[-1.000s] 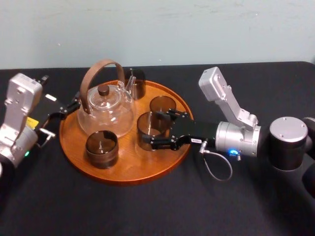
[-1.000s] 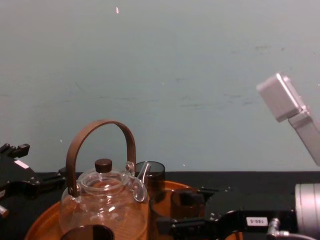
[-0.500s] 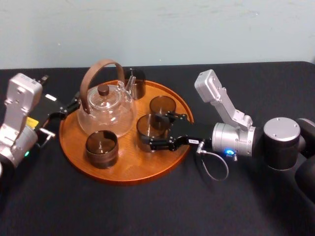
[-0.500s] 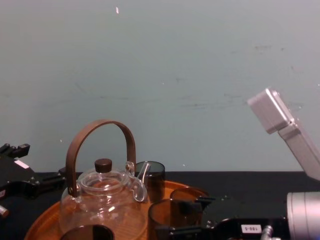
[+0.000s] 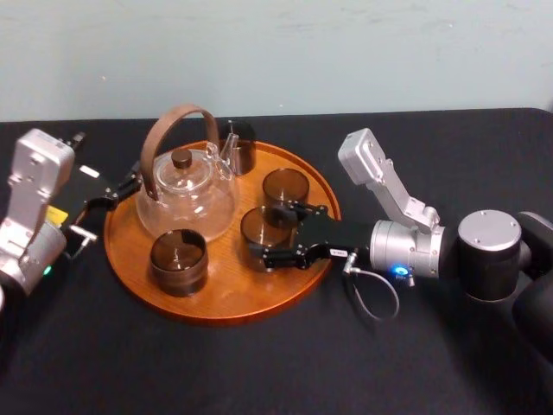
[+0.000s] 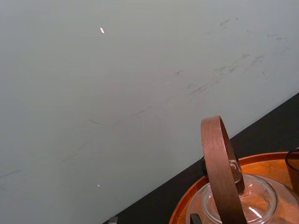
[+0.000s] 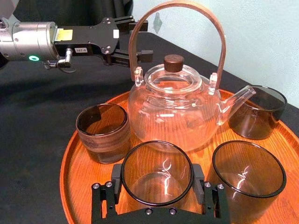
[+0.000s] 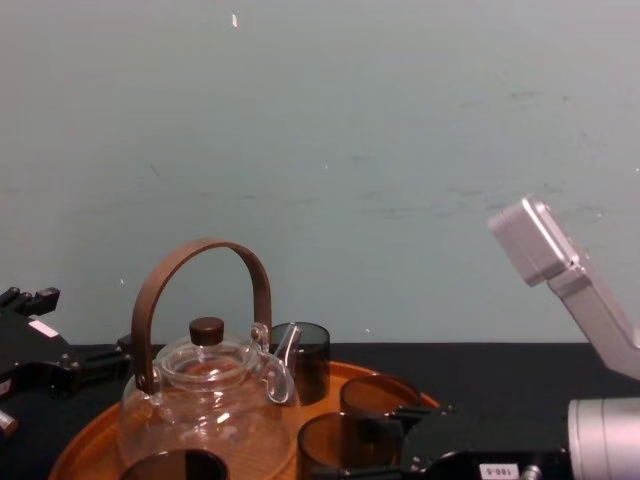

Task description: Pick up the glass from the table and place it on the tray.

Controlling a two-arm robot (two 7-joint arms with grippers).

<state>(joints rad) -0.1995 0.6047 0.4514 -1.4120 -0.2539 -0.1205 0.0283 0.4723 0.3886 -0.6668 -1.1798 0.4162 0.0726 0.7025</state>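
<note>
A smoky brown glass [image 5: 262,228] stands low on the round orange-brown tray [image 5: 220,303], near its right side. My right gripper [image 5: 272,232] reaches in from the right and is shut on this glass; its black fingers [image 7: 117,176] press both sides of the glass [image 7: 156,178] in the right wrist view. From the chest the glass [image 8: 335,440] shows low on the tray [image 8: 90,440]. My left gripper [image 5: 117,192] rests open beside the tray's left rim, behind the teapot, and shows as the left gripper [image 7: 145,39] in the right wrist view.
A glass teapot [image 5: 186,197] with a brown hoop handle fills the tray's back left. Three more brown glasses stand on the tray: one [image 5: 285,185] just behind the held glass, one [image 5: 179,260] at the front left, one [image 5: 238,143] at the back. The black table [image 5: 259,372] surrounds the tray.
My right gripper has lowered the glass down to the tray floor, beside the other glass. Its wrist and elbow sank and shifted slightly left. The left arm has not moved.
</note>
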